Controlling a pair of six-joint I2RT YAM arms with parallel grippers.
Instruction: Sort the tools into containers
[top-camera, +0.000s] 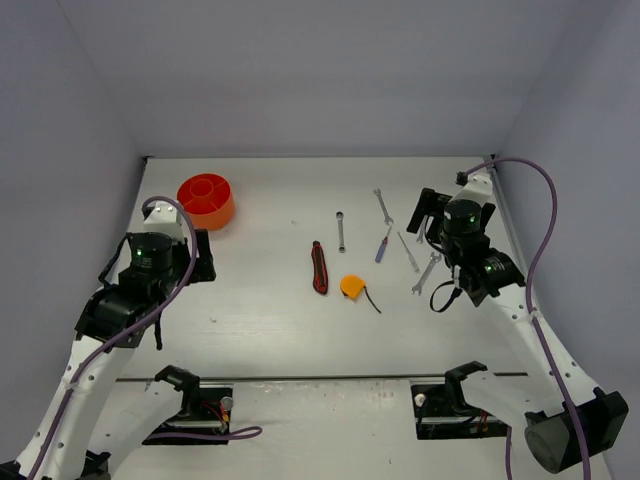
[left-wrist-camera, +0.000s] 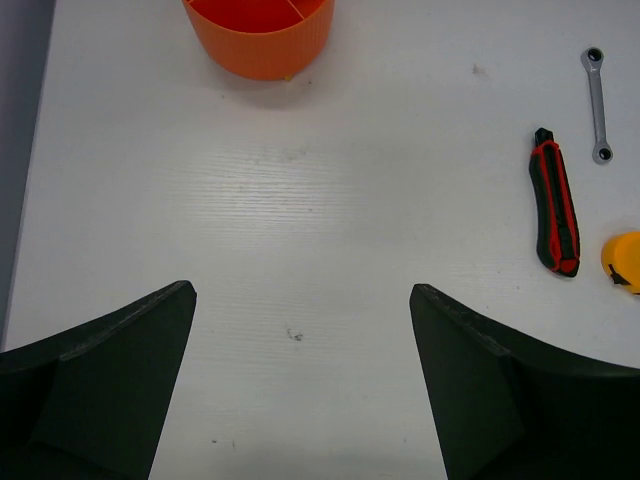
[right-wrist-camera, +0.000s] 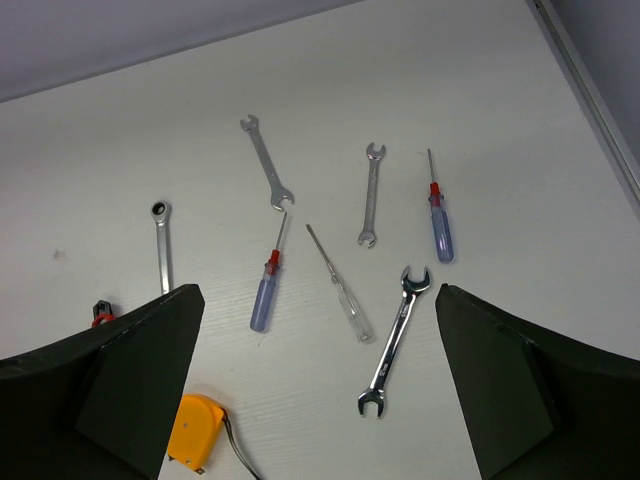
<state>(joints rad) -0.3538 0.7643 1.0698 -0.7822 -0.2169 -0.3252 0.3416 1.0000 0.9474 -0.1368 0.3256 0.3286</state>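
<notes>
Wrenches (right-wrist-camera: 393, 340) look thin, stiff and slick; we'd pinch one mid-shank. Our right gripper (right-wrist-camera: 315, 290) and left gripper (left-wrist-camera: 300, 287) gape wide, empty.

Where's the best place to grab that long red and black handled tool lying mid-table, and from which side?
Probably across the narrow width of the long red and black handled tool, at mid-length, coming straight down from above. It lies flat and slim, with bare table on both long sides there. Avoid its near end: the round orange tape measure sits close beside it.
</notes>
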